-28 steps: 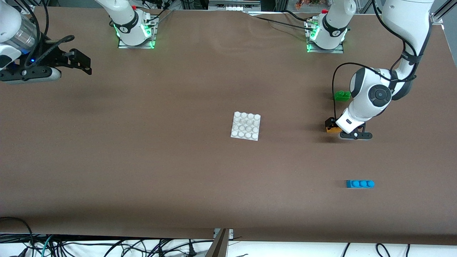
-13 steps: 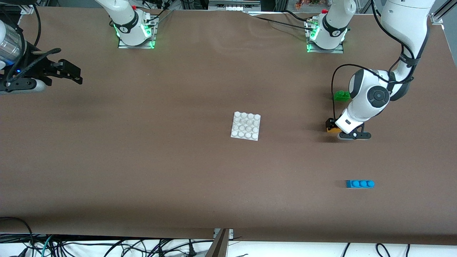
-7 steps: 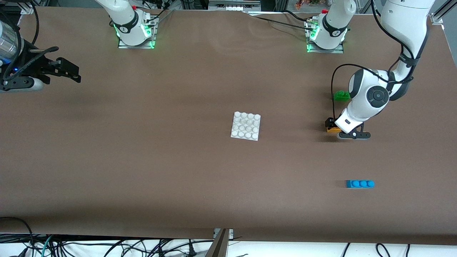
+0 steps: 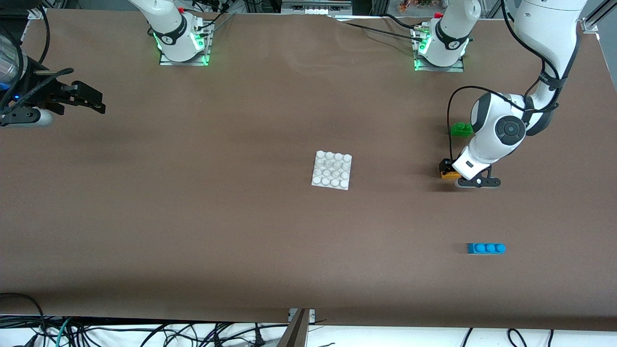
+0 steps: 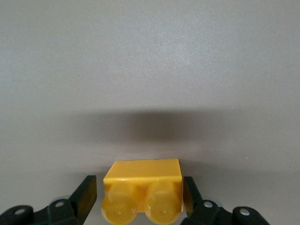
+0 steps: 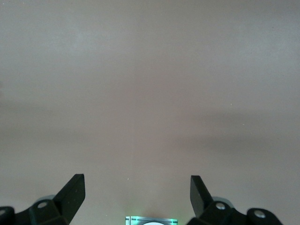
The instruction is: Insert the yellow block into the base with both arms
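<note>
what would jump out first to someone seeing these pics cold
The left end effector is down on the table at the left arm's end, its fingers flanking the yellow block with thin gaps either side. The white base lies alone mid-table, nothing on its studs. The right end effector hangs open over the right arm's end, holding nothing.

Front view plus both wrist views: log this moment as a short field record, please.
yellow block: on the table, between the left tool's fingers, small gaps either side
left tool: open, straddling the block
right tool: open, holds nothing, over the right arm's end of the table
base: mid-table, nothing on it
green brick, blue brick: untouched
</note>
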Controlling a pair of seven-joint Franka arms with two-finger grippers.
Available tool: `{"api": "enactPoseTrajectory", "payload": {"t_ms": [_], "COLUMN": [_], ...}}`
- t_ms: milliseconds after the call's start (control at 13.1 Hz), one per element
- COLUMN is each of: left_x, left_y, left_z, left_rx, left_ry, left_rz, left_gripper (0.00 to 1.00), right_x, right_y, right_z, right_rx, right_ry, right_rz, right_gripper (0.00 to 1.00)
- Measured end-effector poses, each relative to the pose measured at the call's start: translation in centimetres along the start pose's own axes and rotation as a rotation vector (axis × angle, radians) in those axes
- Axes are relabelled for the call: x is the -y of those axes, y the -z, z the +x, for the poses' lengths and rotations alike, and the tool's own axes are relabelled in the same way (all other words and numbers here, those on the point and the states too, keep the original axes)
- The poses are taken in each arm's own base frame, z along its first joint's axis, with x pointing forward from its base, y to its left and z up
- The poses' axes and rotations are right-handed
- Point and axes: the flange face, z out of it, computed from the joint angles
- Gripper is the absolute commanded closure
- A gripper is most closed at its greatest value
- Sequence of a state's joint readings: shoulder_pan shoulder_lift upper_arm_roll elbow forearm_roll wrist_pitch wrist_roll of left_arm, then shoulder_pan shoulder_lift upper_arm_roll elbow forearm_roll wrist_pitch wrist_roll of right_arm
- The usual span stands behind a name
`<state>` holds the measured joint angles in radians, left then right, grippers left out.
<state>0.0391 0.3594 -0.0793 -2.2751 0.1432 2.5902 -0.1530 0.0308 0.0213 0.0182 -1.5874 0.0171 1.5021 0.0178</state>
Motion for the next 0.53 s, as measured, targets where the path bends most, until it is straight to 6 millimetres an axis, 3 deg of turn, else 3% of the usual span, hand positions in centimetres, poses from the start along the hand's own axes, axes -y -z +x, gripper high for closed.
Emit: {"api": "enactPoseTrajectory", "payload": {"t_ms": [533], "left_x": [-0.01], "left_y": [0.24], "left_z": [0.00], "left_rx": [0.003], "left_ry": [0.000], "left_rz": [0.001], "left_gripper": [0.18], "right_x": [-0.12], "right_y": [-0.21], "right_z": [0.13], "right_rx": [0.004], "right_ry": [-0.002], "right_rz": [0.000], "right_gripper": [0.01]}}
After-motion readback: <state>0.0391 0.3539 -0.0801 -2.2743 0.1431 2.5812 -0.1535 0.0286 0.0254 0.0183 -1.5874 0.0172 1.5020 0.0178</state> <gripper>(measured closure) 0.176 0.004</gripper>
